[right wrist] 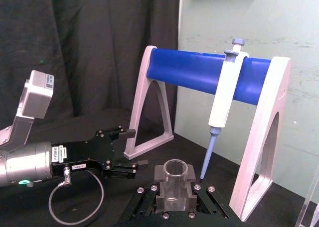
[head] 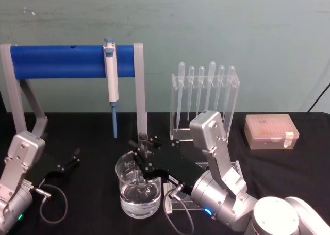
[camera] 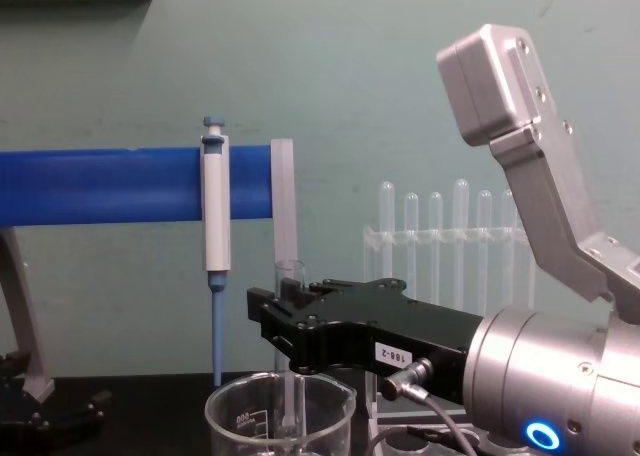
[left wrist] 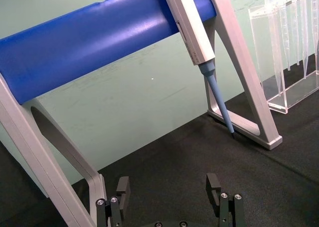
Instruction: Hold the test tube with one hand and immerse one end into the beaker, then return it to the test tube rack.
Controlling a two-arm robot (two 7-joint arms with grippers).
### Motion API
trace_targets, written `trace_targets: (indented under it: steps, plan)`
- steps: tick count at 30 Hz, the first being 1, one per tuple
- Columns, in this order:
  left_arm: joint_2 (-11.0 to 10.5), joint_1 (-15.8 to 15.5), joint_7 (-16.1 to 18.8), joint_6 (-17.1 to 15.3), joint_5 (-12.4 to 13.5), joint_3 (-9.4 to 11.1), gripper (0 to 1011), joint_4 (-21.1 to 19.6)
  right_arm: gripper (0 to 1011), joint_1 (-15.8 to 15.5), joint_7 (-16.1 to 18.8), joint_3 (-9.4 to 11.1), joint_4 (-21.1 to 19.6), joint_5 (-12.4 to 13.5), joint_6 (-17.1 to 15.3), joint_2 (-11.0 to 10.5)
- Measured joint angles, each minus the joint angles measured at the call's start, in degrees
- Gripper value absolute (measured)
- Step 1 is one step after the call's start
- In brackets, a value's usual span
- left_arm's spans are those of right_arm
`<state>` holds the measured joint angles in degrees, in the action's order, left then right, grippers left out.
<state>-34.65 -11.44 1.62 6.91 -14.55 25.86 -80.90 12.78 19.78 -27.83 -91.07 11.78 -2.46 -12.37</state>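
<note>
The test tube (head: 143,139) stands upright with my right gripper (head: 144,151) shut on it just below its open rim. Its lower part reaches down inside the beaker (head: 129,201), a wide glass with white marks and clear water in the bottom. The chest view shows the test tube (camera: 289,276) passing through the right gripper (camera: 285,326) into the beaker (camera: 240,421). In the right wrist view the test tube's rim (right wrist: 174,170) sits between the fingers of the right gripper (right wrist: 174,187). My left gripper (head: 69,160) is held open above the table at the left, well clear of the beaker.
A blue-barred stand (head: 56,61) behind the beaker holds a blue-and-white pipettor (head: 110,70), tip hanging down. A clear rack of plastic pipettes (head: 206,90) stands at the back right, and an orange tip box (head: 270,132) lies farther right. Cables trail near both wrists.
</note>
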Motion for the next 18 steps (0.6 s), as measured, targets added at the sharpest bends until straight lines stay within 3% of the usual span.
trace_targets:
  steps: [18]
  plan:
    - [0.0, 0.0, 0.0, 0.0, 0.0, 0.0, 1000, 0.0, 225, 0.0, 0.0, 0.0, 0.0, 0.0, 0.0, 0.0]
